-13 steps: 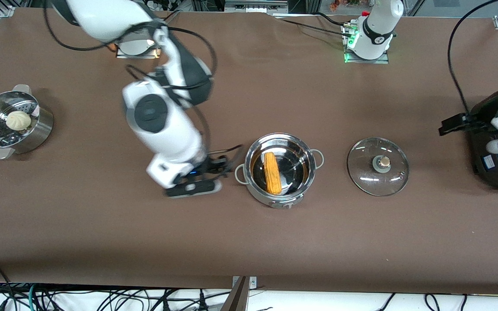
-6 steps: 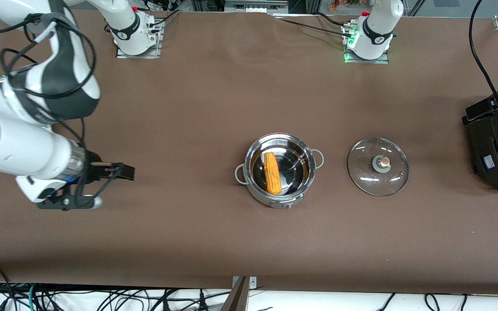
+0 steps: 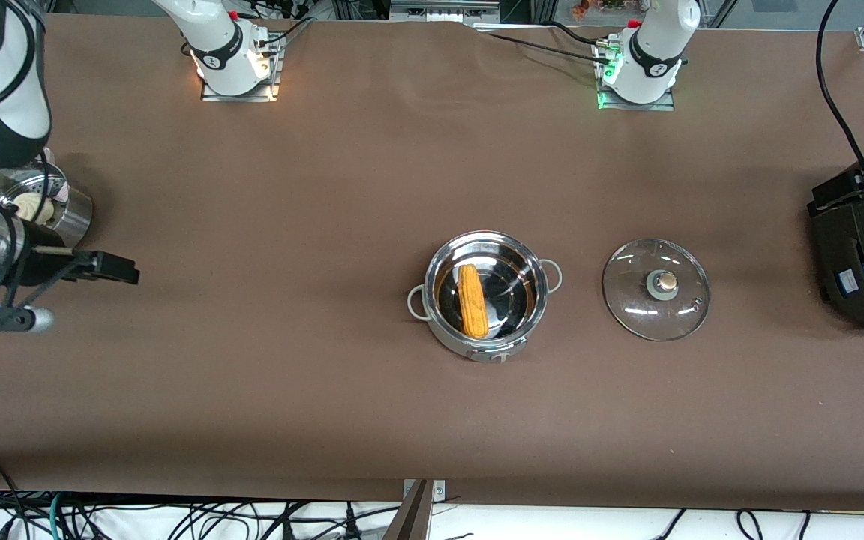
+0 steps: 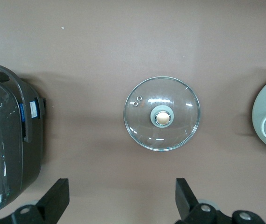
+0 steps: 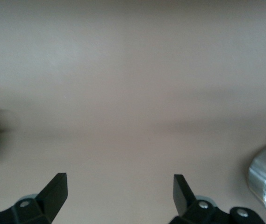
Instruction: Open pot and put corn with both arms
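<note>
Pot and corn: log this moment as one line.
pot: open, corn inside | lid: on table beside pot | left claw: open, empty, over table | right claw: open, empty, near steamer basket

Uncovered steel pot (image 3: pixel 486 294) mid-table, orange corn (image 3: pixel 472 301) lying inside; its glass lid (image 3: pixel 655 289) flat beside it, knob up

A robotics lab: two arm bases (image 3: pixel 233 56) bolted to a brown-covered bench (image 3: pixel 327 187), loose cables (image 3: pixel 177 517) along its edge.
</note>
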Tool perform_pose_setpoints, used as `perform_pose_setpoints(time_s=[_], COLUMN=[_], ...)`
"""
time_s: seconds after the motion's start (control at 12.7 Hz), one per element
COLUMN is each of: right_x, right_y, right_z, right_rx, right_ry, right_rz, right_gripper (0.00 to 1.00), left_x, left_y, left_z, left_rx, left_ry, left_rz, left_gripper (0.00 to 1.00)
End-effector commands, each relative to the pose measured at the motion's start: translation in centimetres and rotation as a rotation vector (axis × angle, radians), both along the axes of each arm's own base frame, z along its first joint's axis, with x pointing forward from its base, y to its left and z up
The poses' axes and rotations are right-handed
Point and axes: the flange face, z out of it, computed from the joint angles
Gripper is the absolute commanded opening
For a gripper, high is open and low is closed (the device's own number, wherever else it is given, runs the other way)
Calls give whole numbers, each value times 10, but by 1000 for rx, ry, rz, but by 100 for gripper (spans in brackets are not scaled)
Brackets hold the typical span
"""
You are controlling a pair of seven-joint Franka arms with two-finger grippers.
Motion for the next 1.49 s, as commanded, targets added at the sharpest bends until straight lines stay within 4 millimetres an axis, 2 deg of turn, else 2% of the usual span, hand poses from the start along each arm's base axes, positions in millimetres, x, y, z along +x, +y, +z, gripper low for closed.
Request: perform_pose_setpoints(time_s=[0.0, 0.16, 0.31, 0.47, 0.55, 0.71, 0.86, 1.02, 1.1, 1.26, 1.41], right_x=[-49, -61, -79, -100, -104, -107, -109, -116, -120, -106, -97], right_y=[-23, -46, -52, -55, -55, -56, -57, -56, -56, -56, -66], right_z=[11, 11, 19, 42, 47, 52, 48, 47, 43, 35, 35], right_rx=[-22, -33, -67, -70, -70, -73, -68, -67, -68, -63, -56], right_ry=[-28, -60, -68, -91, -99, -108, -97, -98, -91, -71, -49], right_rz=[-36, -101, -136, -135, -131, -95, 26, 28, 30, 41, 24], right_gripper=[100, 100, 100, 100, 100, 100, 100, 100, 100, 100, 100], left_x=[3, 4, 5, 4, 4, 4, 3, -1, -1, -4, -6], left_y=[-5, -13, -44, -48, -48, -52, -65, -81, -75, -67, -68], left_z=[7, 15, 16, 16, 16, 17, 17, 18, 18, 16, 17], left_rx=[16, 18, 29, 30, 27, 14, 12, 22, 29, 20, 12], left_ry=[1, -20, -25, -24, -24, -26, -27, -27, -26, -22, -23], left_rz=[-17, 24, 39, 68, 68, 60, 41, 18, 31, 49, 49], left_gripper=[100, 100, 100, 100, 100, 100, 100, 100, 100, 100, 100])
